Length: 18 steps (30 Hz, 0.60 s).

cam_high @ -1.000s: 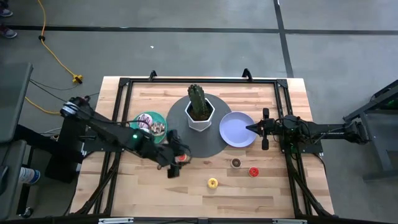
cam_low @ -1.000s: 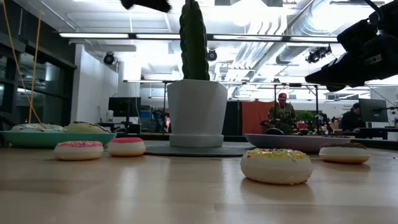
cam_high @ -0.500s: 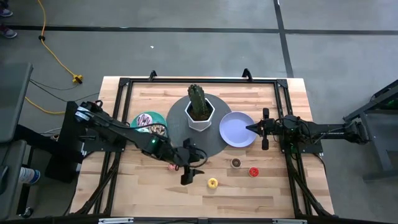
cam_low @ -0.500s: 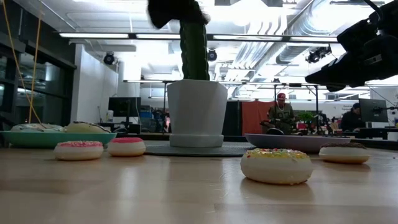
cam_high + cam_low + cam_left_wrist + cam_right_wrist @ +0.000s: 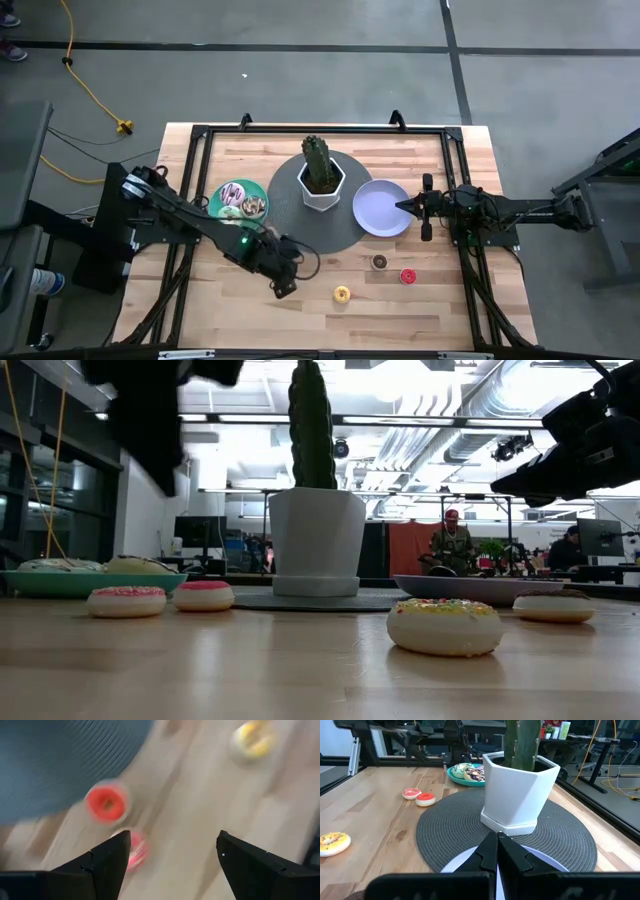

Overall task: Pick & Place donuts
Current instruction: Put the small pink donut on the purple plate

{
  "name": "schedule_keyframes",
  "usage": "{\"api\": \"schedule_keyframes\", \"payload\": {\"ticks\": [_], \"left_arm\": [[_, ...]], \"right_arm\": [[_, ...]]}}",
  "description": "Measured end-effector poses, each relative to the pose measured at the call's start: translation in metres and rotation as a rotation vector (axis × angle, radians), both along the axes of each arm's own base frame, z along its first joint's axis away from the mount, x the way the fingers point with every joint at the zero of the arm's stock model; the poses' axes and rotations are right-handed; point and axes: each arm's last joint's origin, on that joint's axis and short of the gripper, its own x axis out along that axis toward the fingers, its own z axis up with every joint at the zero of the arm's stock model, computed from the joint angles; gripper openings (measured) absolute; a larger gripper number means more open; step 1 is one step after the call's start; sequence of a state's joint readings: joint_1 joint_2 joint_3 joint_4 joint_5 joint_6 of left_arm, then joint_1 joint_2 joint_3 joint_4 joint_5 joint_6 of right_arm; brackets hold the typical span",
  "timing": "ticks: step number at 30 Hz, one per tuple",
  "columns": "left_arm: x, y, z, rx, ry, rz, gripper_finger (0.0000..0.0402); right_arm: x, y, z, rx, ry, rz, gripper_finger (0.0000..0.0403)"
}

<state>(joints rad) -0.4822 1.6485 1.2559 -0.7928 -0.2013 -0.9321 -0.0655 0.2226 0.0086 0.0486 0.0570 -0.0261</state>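
My left gripper (image 5: 170,857) is open and hangs over the bare wood, touching nothing. Just beyond its fingertips lie a red donut (image 5: 106,802) and a pink-sprinkled donut (image 5: 133,849), flat on the table by the mat's edge; the arm (image 5: 283,285) hides them from above. They show side by side in the low view, pink (image 5: 126,601) and red (image 5: 204,595). A yellow donut (image 5: 342,294), a brown one (image 5: 380,262) and another red one (image 5: 407,276) lie on the wood. Several iced donuts rest on the teal plate (image 5: 224,203). My right gripper (image 5: 497,851) is shut over the lavender plate (image 5: 382,208).
A cactus in a white pot (image 5: 322,178) stands on a round grey mat (image 5: 340,235) at the table's middle, between the two plates. Black frame rails run along the table's edges (image 5: 200,135). Open wood lies along the near edge. People stand far off in the room behind.
My left gripper swung toward the table's right, past the pink and red donuts, then came back toward the left and the near edge, dropping lower in the low view. The donuts stayed where they were. My right arm kept still.
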Motion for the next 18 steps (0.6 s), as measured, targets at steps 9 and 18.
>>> {"api": "schedule_keyframes", "payload": {"ticks": [9,18], "left_arm": [[-0.004,-0.004,-0.028,0.060,0.172,0.102,0.0286],[0.001,-0.007,-0.049,0.101,0.254,0.061,0.0286]], "right_arm": [[0.000,0.000,-0.001,0.000,0.006,0.000,0.0001],[0.000,0.000,0.000,0.000,0.005,0.000,0.0001]]}}
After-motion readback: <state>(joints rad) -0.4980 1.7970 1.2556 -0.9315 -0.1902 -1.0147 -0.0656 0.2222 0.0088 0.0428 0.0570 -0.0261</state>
